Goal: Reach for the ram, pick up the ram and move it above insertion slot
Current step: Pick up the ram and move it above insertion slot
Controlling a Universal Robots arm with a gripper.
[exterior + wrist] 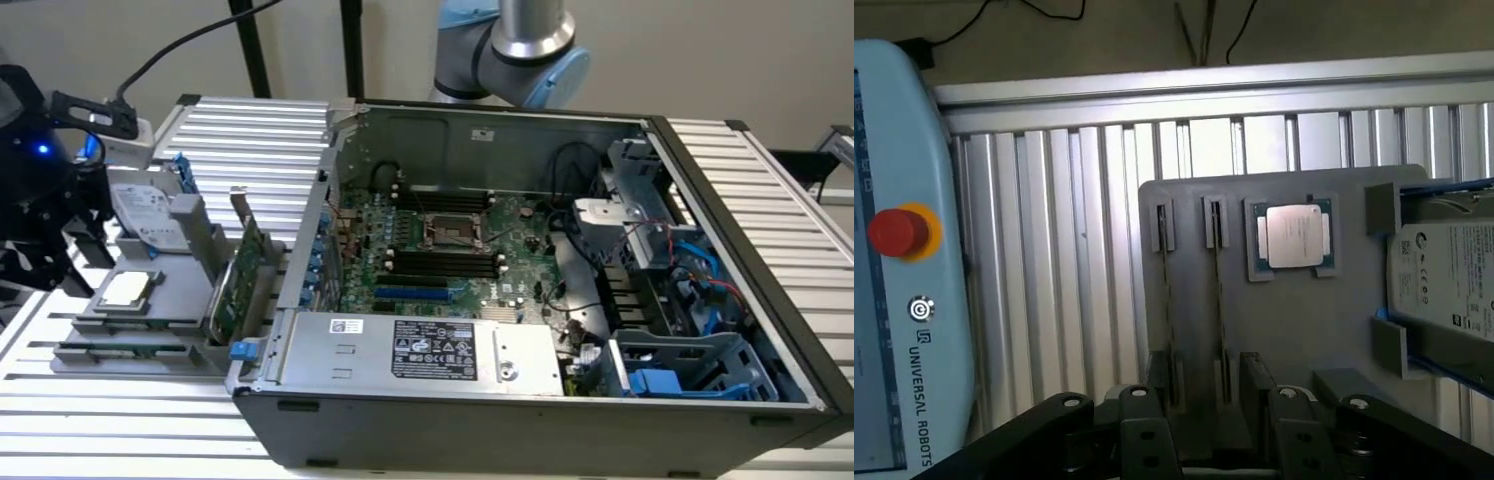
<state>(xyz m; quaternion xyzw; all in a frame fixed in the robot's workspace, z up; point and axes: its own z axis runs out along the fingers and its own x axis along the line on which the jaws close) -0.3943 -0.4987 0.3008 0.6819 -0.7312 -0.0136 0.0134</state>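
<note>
**A:** Wrist view first: how do the fingers [1059, 440] stand?

**B:** Partly open, with nothing between them. The gripper [1216, 455] holds nothing and touches nothing.

**A:** And the ram?

**B:** The ram [1220, 310] stands on its edge in a slot of the grey holder [1334, 340]. It is straight ahead of the fingers, about in line with the gap between them and apart from both. A second thin stick [1168, 310] sits in the neighbouring slot, nearer to one finger.

**A:** Anything else close by?

**B:** A processor [1294, 237] lies flat on the holder beside the far end of the ram's slot, farther from the fingers. A hard drive [1444, 270] sits out past the other finger. In the exterior view, the open computer case [534, 430] stands well apart from the gripper.
</note>
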